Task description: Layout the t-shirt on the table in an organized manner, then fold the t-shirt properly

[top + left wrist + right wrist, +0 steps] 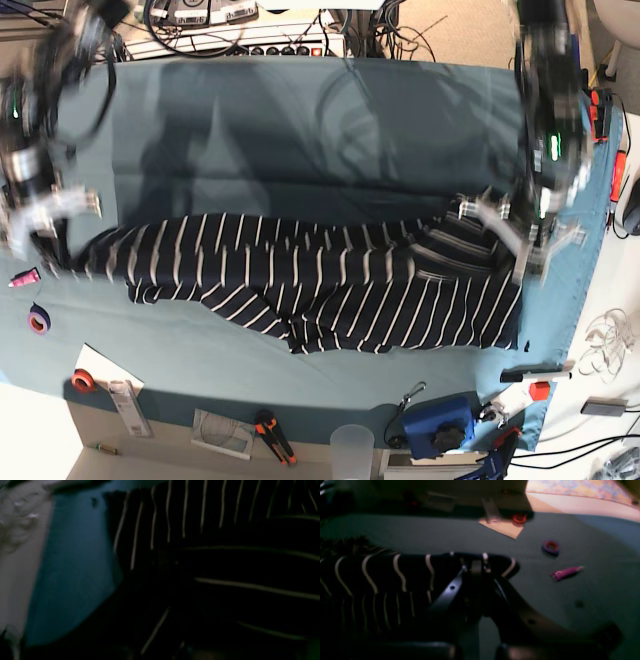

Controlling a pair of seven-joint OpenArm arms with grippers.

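Right fingers (480, 567) pinching t-shirt (330, 285) edge — stretched across table (300, 130)

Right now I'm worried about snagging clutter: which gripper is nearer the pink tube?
Right. The right gripper, pinching the t-shirt, sits just above the pink tube; the left gripper is across the table.

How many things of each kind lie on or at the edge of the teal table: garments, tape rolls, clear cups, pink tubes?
Garments: 1, the t-shirt
Tape rolls: 2, purple tape roll and orange tape roll
Clear cups: 1, clear cup
Pink tubes: 1, pink tube
Total: 5
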